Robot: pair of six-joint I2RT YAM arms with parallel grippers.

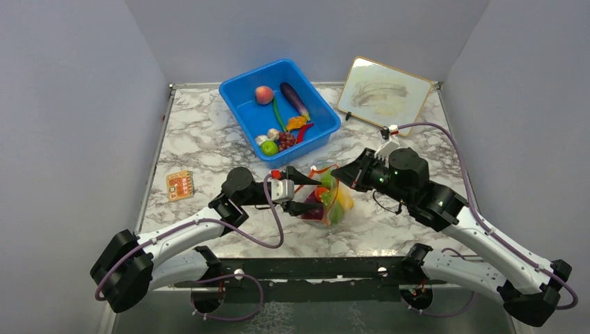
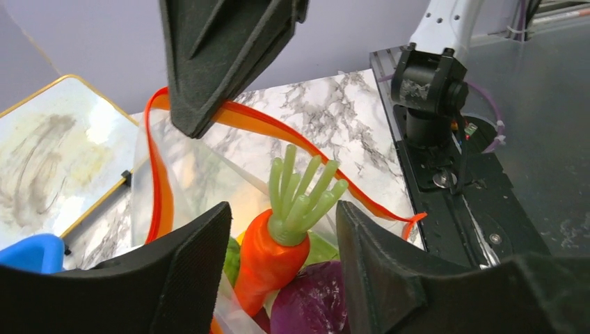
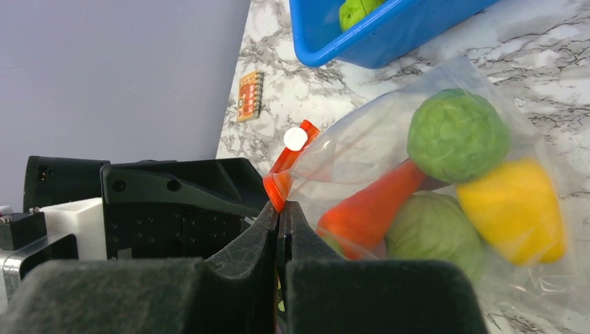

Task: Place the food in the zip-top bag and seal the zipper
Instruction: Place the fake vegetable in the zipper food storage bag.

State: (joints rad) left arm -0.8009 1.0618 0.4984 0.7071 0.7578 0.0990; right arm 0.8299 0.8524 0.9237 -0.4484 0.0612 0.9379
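Note:
The clear zip-top bag [image 1: 332,202] lies at the table's middle, its mouth open. It holds an orange carrot [image 2: 271,254], a purple piece [image 2: 316,303], two green cabbages [image 3: 456,136] and a yellow pepper [image 3: 515,212]. The red-orange zipper [image 2: 278,129] loops round the mouth. My right gripper [image 3: 280,209] is shut on the zipper strip at the bag's far edge; it also shows in the top view [image 1: 342,175]. My left gripper [image 2: 282,209] is open at the mouth, its jaws either side of the carrot's green top.
The blue bin [image 1: 240,94] stands at the back with a peach [image 1: 264,94], an eggplant [image 1: 295,99] and several other toy pieces. A framed whiteboard [image 1: 385,94] leans at the back right. A small orange card [image 1: 180,185] lies at the left.

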